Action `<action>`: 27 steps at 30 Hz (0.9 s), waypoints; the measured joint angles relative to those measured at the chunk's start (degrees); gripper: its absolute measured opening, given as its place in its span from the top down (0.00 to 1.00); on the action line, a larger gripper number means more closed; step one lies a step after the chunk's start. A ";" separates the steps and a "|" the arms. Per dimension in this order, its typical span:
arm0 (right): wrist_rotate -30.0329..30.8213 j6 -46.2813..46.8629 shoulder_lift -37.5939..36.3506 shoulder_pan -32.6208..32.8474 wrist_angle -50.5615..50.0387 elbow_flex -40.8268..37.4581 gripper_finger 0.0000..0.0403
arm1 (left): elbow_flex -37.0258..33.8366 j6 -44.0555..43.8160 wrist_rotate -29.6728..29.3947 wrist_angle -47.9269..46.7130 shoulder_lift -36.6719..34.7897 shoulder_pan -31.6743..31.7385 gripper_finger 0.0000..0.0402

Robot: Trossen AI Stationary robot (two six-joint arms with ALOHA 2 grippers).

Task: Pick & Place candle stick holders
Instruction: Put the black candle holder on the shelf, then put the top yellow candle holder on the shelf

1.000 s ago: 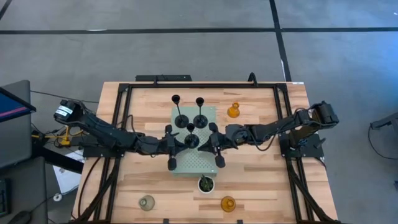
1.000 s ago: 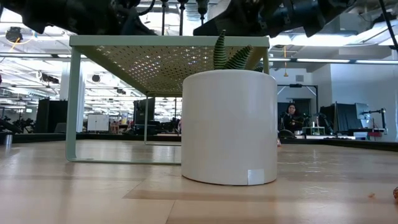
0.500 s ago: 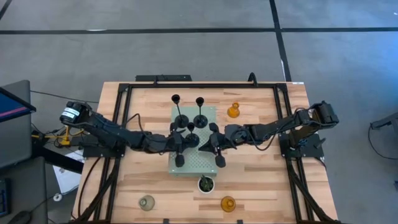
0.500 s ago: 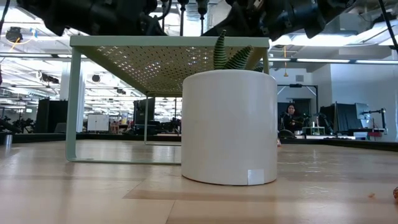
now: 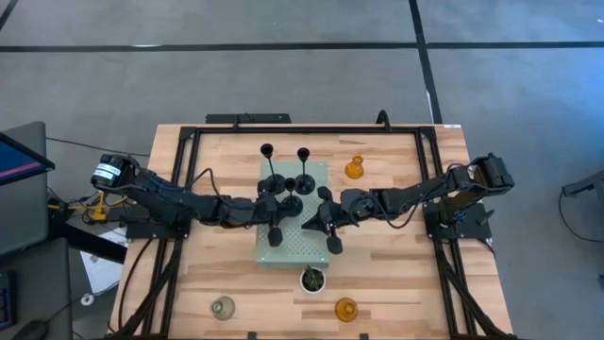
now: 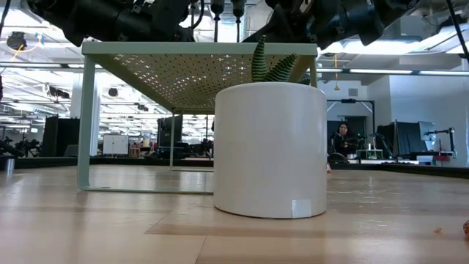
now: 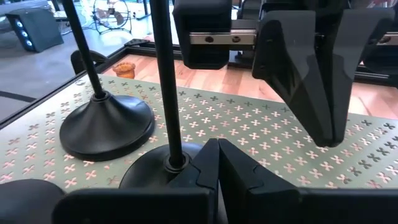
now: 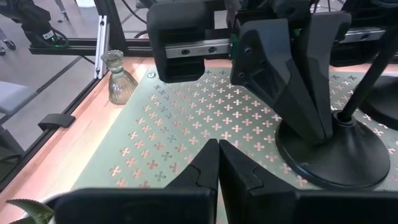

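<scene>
Three black candle stick holders stand on their round bases on the pale green perforated board (image 5: 293,241): two at the far side (image 5: 272,181) (image 5: 304,181), one nearer the middle (image 5: 291,202). My left gripper (image 7: 217,149) is shut and reaches level over the board from the left. Its tips are at the middle holder's base (image 7: 152,171), just beside the stem (image 7: 163,81). My right gripper (image 8: 219,149) is shut and hovers over the board from the right, facing the left one. Amber glass holders (image 5: 354,168) (image 5: 345,309) and a clear glass one (image 5: 223,307) stand on the table. My left gripper's shut fingertips (image 8: 314,132) come level from the table's left and stand at the rim of the middle black holder's round base (image 8: 298,163). I cannot tell whether they touch it. The holder stands upright on the board.
The board is a raised shelf on thin legs (image 6: 86,125). A small plant in a white pot (image 6: 270,150) stands just in front of it at the near side (image 5: 312,279). A black frame (image 5: 179,189) runs around the tabletop.
My left gripper has gone toward the table's right, from the board's left edge in over the board to the middle black holder's base, staying shut. My right gripper has kept its place.
</scene>
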 joint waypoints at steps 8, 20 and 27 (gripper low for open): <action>0.00 0.00 0.00 -0.19 -0.25 -0.01 1.00 | 0.00 1.09 -1.07 -0.02 -0.02 -0.06 0.99; 9.73 -0.58 -8.02 0.84 -13.28 -0.08 1.00 | -0.02 8.41 -13.24 -3.21 -7.16 -11.90 0.99; 13.12 -1.47 -14.35 2.49 -14.28 -3.71 1.00 | 0.00 8.52 -28.54 -16.32 -14.66 -17.45 0.99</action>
